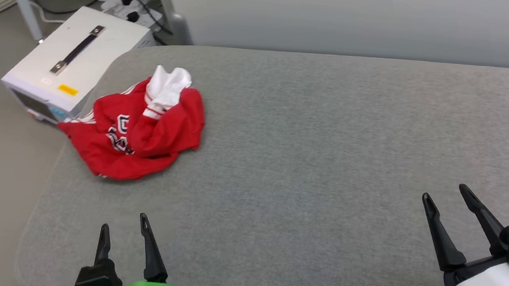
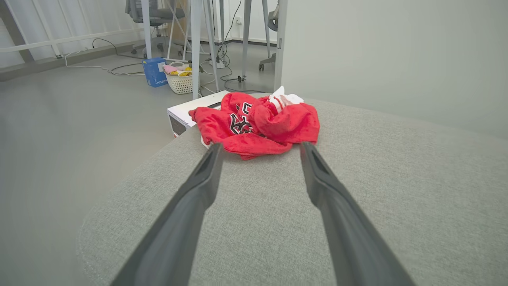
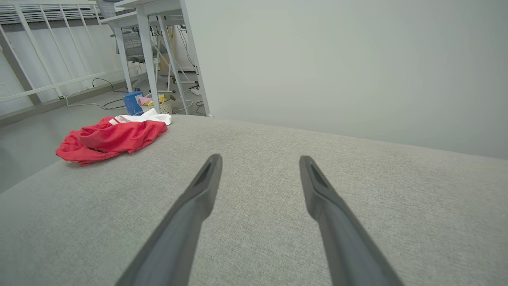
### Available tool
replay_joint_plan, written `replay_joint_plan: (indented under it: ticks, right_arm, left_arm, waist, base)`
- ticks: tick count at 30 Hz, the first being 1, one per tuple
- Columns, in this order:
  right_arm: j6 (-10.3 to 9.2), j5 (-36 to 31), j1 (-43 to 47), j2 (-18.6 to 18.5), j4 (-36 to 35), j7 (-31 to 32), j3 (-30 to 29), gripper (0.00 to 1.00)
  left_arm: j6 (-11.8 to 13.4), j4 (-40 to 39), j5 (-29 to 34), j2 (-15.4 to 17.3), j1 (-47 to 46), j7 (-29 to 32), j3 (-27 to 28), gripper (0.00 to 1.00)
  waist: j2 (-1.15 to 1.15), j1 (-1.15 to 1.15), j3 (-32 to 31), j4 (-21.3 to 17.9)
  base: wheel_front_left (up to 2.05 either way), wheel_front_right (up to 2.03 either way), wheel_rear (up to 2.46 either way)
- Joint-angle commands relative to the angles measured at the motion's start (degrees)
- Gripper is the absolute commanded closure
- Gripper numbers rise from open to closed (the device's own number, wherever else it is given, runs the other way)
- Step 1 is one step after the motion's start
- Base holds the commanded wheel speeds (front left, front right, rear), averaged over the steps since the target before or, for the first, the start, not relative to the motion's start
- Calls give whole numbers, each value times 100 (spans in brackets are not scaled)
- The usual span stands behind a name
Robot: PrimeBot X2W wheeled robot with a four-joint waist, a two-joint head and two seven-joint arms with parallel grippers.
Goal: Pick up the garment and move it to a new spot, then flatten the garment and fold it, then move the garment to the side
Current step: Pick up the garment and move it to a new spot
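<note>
Garment (image 1: 137, 133) lay crumpled at far left of grey pad (image 1: 333, 152), its left edge at the rim beside white box (image 1: 78, 53) — white sleeve on top, black lettering partly showing. Left gripper (image 1: 123, 220) sat near left, right gripper (image 1: 444, 190) near right — both above the pad, fingers spread, holding nothing, well apart from it.
</note>
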Motion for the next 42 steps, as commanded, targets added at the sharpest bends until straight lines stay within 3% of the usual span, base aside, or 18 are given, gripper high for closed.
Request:
replay_joint_plan:
  ticks: [1,9,20,26,31,36,42]
  right_arm:
    - [-5,-62,-61,-4,-37,-36,15,0]
    - [-5,-116,-86,-4,-53,-36,80,0]
    - [-5,-123,-83,-4,3,-36,141,0]
    - [-5,-213,-180,-4,-27,-36,192,0]
    - [-5,-363,-393,-4,-80,-36,162,0]
    - [-5,-471,-649,-37,-163,-36,123,0]
    - [-5,-502,-932,-121,-328,-36,61,0]
  left_arm:
    - [11,10,-49,-17,-87,-33,24,0]
    - [1,65,-149,-17,-92,-33,100,0]
    - [-23,161,-207,-17,-78,-33,124,0]
    - [-492,237,-145,48,-679,-33,368,0]
    - [-891,512,-81,396,-1766,-33,605,0]
    - [-1090,1052,-166,840,-3031,-33,569,0]
    - [-1167,1963,-613,1501,-4606,399,-47,0]
  waist:
    - [0,0,43,328]
    - [0,0,99,899]
    - [0,0,48,1064]
    - [0,0,184,879]
    - [0,0,493,561]
    - [0,0,901,258]
    - [0,0,1405,-70]
  base:
    - [0,0,0]
    - [0,0,0]
    - [0,0,0]
    - [0,0,0]
    - [0,0,0]
    - [0,0,0]
    - [0,0,0]
